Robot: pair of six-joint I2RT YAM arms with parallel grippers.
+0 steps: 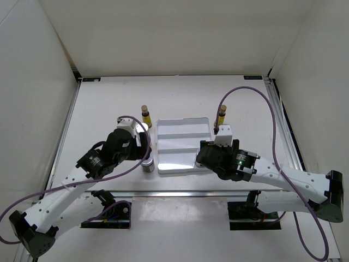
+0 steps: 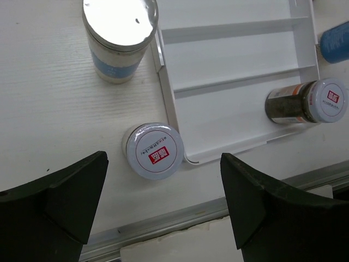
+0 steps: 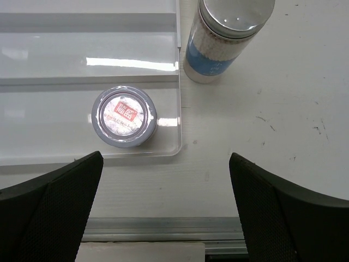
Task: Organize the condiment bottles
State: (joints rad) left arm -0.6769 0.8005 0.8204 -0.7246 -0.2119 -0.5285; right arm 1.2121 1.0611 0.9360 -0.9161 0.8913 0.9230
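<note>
Left wrist view: left gripper (image 2: 163, 164) spread wide, fingers (image 2: 65, 202) flanking short jar (image 2: 158, 152) at nine and three o'clock. Jar stands upright on table (image 2: 54, 109), just beside tray's (image 2: 234, 82) seven-o'clock corner. Left arm nearer; judged ready to descend.

A white table (image 1: 109, 103) with a faint wood grain fills the middle of the top view. Plain white walls close it on three sides: the back wall (image 1: 174, 33) at 12 o'clock, the left wall (image 1: 32, 82) at 9 and the right wall (image 1: 322, 71) at 3. The left rail (image 1: 64, 136), the right rail (image 1: 281, 120) and the near rail (image 1: 180, 192) at 6 o'clock, all of metal, border the table. The light is even and the shadows are weak.
</note>
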